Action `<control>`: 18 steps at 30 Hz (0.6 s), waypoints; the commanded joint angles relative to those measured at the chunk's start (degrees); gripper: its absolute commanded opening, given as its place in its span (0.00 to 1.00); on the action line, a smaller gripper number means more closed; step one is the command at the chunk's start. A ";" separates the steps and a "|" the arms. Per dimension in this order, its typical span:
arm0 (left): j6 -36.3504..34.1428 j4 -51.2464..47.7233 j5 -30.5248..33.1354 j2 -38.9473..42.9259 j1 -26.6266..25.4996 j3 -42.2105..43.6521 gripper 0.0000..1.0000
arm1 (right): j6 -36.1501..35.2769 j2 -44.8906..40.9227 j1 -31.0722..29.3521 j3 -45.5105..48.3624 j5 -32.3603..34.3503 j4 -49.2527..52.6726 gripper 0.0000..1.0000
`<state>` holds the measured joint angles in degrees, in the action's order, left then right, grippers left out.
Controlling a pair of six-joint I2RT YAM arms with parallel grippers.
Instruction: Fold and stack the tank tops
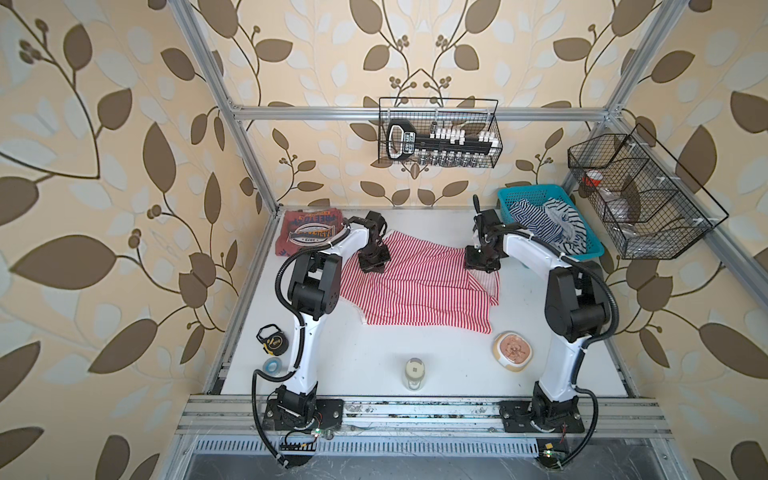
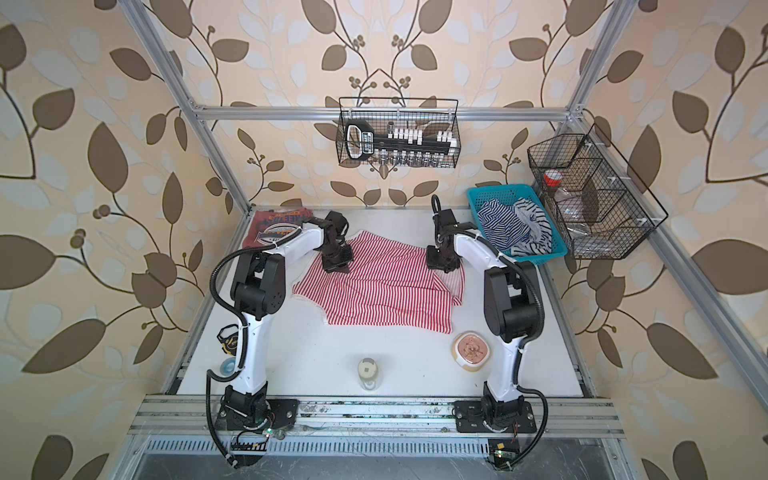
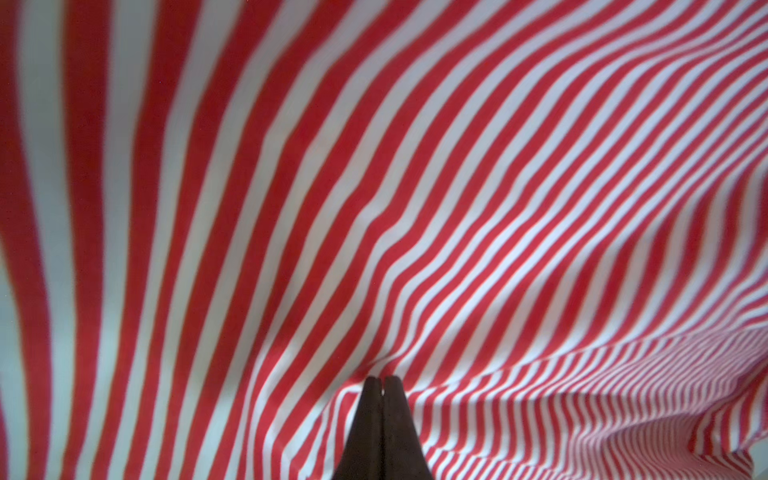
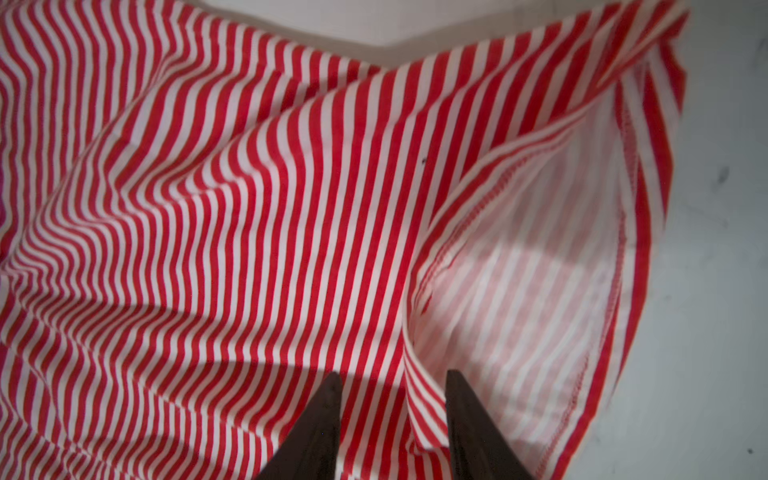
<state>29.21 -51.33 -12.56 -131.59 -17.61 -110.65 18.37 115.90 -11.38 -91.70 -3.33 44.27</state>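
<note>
So the white surface (image 1: 374, 365) is mostly taken up by the striped tank top (image 1: 419, 291). It's spread roughly flat right in the middle, I'd guess so it can be folded properly. No fold in it yet, and its 3 o'clock edge is flipped over, showing the pale inside. The brick-red tank top (image 1: 307, 232) sits already folded way off in the 10 o'clock corner, probably parked there as the bottom of the stack. The left fingers (image 3: 382, 390) are pressed together at the striped top's 10 o'clock edge and look like they're pinching a bit of cloth, since the stripes pull tight toward the tips. The right fingers (image 4: 324, 415) are spread apart over the 2 o'clock edge, gripping nothing. The stitched hem runs in between them, closer to one finger, so a grab there looks lined up.
</note>
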 commanded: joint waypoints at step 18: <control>1.84 0.21 -3.59 -20.91 2.04 -28.48 0.06 | -4.38 6.27 1.43 -2.37 -1.99 6.17 0.38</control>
<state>29.30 -51.88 -15.18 -149.77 -16.27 -138.04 15.70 123.13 -10.13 -95.31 -4.27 48.69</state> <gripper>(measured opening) 0.062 0.382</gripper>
